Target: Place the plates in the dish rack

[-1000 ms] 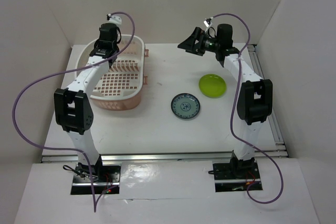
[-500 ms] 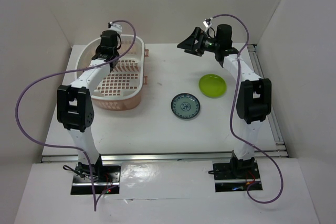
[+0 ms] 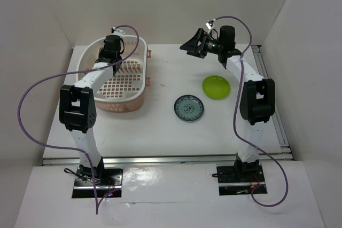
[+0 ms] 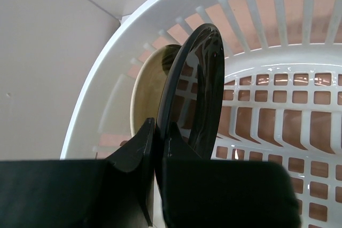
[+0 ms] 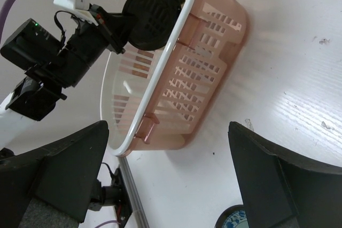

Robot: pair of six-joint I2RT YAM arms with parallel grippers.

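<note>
The white dish rack (image 3: 122, 104) with its salmon base stands at the left of the table. My left gripper (image 4: 158, 132) is shut on the rim of the glossy black plate (image 4: 197, 89) and holds it on edge inside the rack's far end (image 4: 107, 73). A cream plate (image 4: 149, 89) stands upright just behind it, against the rack wall. The lime green plate (image 3: 216, 86) and the blue-white plate (image 3: 188, 108) lie flat on the table to the right of the rack. My right gripper (image 3: 188, 44) hangs open and empty above the back of the table, facing the rack (image 5: 203, 62).
White walls enclose the table on three sides. Salmon handle tabs (image 3: 149, 54) stick out from the rack's right side. A metal rail (image 3: 272, 100) runs along the table's right edge, and the purple cable (image 3: 32, 94) of the left arm loops out to the left.
My left gripper has moved down at the rack's far end, still holding the black plate. The right arm has barely moved. The two plates on the table lie where they were.
</note>
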